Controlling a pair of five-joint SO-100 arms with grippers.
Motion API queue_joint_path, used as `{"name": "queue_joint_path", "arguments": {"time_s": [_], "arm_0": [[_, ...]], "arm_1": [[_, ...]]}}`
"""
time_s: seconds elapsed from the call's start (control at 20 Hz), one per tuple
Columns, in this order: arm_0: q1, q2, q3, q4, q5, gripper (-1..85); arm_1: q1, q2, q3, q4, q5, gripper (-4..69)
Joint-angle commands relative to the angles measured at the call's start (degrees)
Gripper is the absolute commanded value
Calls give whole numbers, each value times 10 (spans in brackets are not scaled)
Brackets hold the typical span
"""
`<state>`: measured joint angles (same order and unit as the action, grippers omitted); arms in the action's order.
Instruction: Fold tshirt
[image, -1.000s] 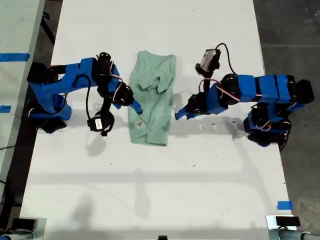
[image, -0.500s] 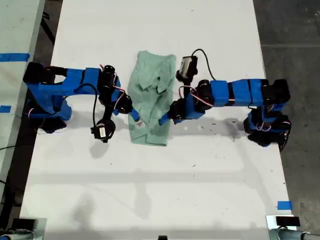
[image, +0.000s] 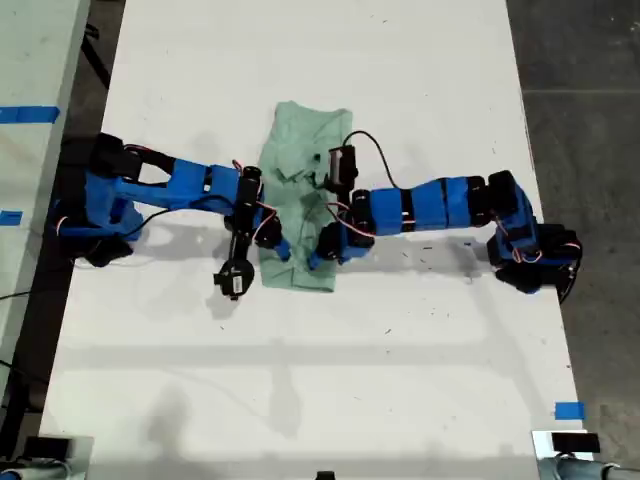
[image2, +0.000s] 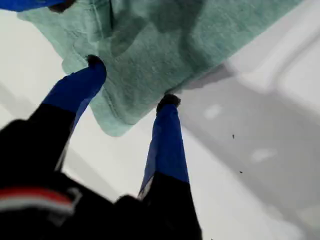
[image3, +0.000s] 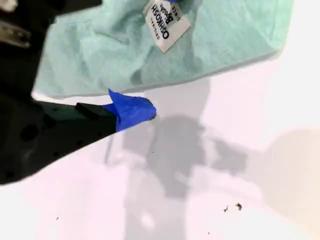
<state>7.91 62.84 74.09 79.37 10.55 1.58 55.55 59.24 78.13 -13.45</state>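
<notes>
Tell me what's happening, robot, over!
My first gripper open, astride a corner of the tshirt. My second gripper at the tshirt edge, jaws unclear. The tshirt part-folded. Nothing blocking.

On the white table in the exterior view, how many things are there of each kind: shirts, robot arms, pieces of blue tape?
T-shirt: 1
Robot arms: 2
Blue tape pieces: 1
Total: 4

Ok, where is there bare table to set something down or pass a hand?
Bare table spans the exterior view's lower half below the tshirt, and the strip above it. Crowded: two arms meet at the tshirt's lower end.
</notes>
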Motion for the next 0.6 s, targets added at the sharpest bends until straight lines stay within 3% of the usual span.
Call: {"name": "queue_joint_path", "arguments": {"time_s": [0.0, 0.2, 0.3, 0.4, 0.55], "arm_0": [[4, -36, -20, -32, -1, 285], [1, -79, -24, -34, -32, 264], [0, -86, -24, -30, -48, 195], [4, -82, -24, -28, -71, 9], [12, -75, -28, -40, -68, 1]], "arm_1": [[-8, -19, -49, -16, -2, 220], [-11, -74, -58, -21, 8, 169], [-14, -89, -60, -18, 11, 94], [-18, -92, -61, -13, 10, 5], [-25, -80, -61, -2, 13, -20]]}}
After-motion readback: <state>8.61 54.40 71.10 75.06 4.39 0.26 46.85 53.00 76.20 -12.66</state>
